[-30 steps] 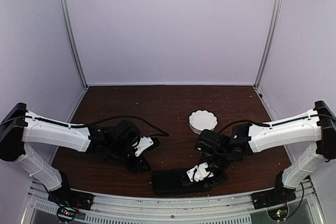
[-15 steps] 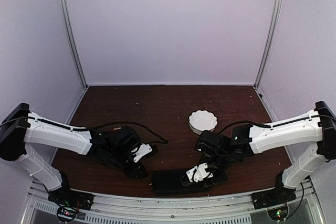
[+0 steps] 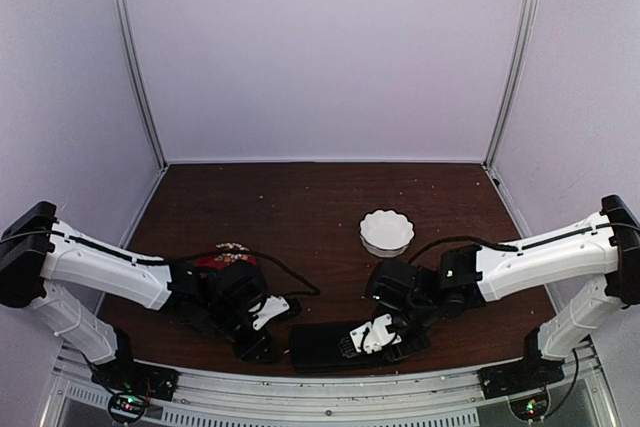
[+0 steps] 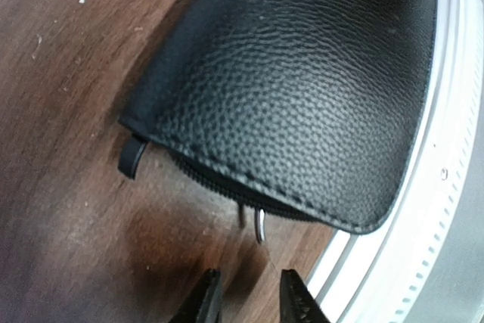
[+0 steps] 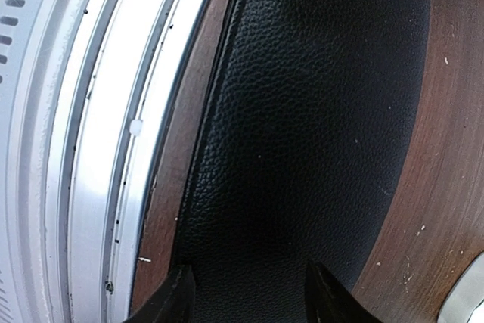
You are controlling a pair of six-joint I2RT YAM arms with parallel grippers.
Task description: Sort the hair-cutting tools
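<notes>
None of the scissors or clips shows in any view, so sorting looks unstarted; perhaps they lie inside the black zip case (image 3: 318,345), bottom centre. My left gripper (image 4: 249,293) gapes empty below its zipper pull (image 4: 259,226); my right gripper (image 5: 251,285) spreads empty over the case

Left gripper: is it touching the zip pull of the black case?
Apart. In the left wrist view the zip pull lies ahead of the left gripper, with bare wood showing between it and both fingertips.

My right end effector (image 3: 372,339) is over the black case (image 3: 318,345); my left end effector (image 3: 256,349) is just beside its left end.
</notes>
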